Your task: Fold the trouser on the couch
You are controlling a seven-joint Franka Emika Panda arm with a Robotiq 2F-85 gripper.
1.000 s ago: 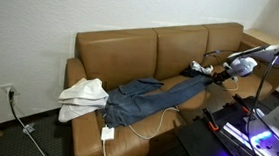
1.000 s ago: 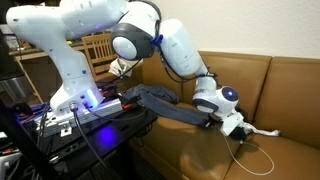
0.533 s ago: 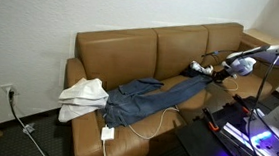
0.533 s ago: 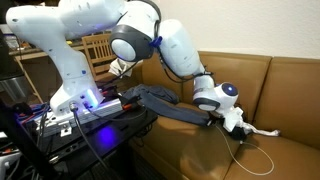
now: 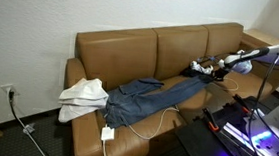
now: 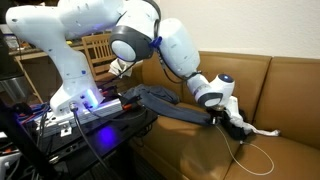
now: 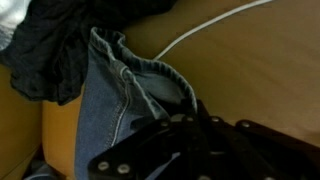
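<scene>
Blue jeans (image 5: 148, 97) lie lengthwise along the seat of a brown leather couch (image 5: 121, 57), waist toward the white cloth end. My gripper (image 5: 212, 72) is at the leg end of the jeans. In an exterior view it (image 6: 235, 122) sits low over the seat, on the tip of the trouser leg (image 6: 165, 105). In the wrist view the denim hem (image 7: 110, 110) bunches up into the dark fingers (image 7: 190, 115), which look closed on it.
A white cloth (image 5: 83, 96) lies on the couch's far end. A dark garment (image 7: 50, 50) lies beside the trouser hem. A white cable (image 6: 255, 150) loops over the seat. The robot's base table (image 6: 90, 110) stands by the couch.
The wrist has turned but kept its height at the trouser hem. The jeans have barely shifted.
</scene>
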